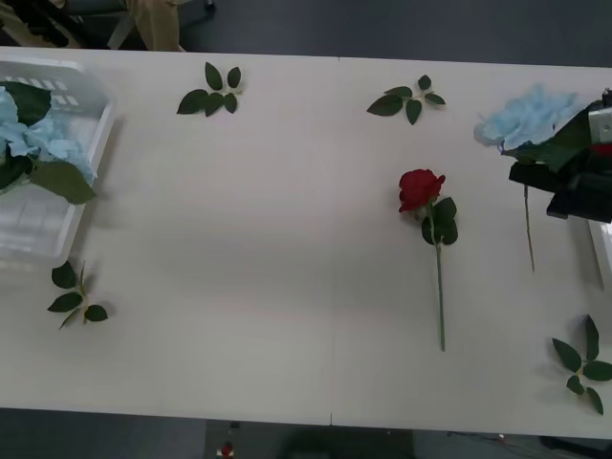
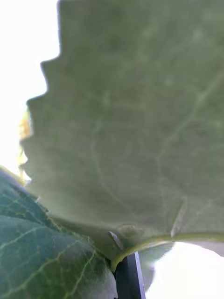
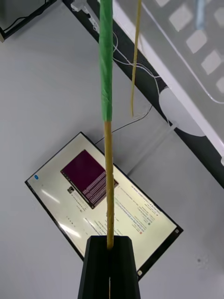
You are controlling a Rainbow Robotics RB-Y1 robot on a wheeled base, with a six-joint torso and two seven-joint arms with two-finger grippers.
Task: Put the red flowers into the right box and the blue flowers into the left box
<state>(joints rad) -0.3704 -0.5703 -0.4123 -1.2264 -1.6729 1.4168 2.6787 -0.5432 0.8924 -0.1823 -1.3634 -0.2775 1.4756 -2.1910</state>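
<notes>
The right gripper [image 1: 564,182] clamps 1 blue flower [image 1: 531,117] for the left box [image 1: 57,206]; left gripper [image 3: 110,247] pinches a stem [image 3: 106,84].

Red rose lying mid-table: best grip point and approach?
Grip the deep-red artificial rose on its thin green stem, below the leaves, coming from above with the jaws across the stem. It lies flat, bare and straight there; the bloom and leaves are bulky.

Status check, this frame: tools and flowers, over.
Left tool shut on thin green-taped stem. Right tool at pale blue fabric flower, far right. Deep-red rose lying mid-table, nothing blocking.
</notes>
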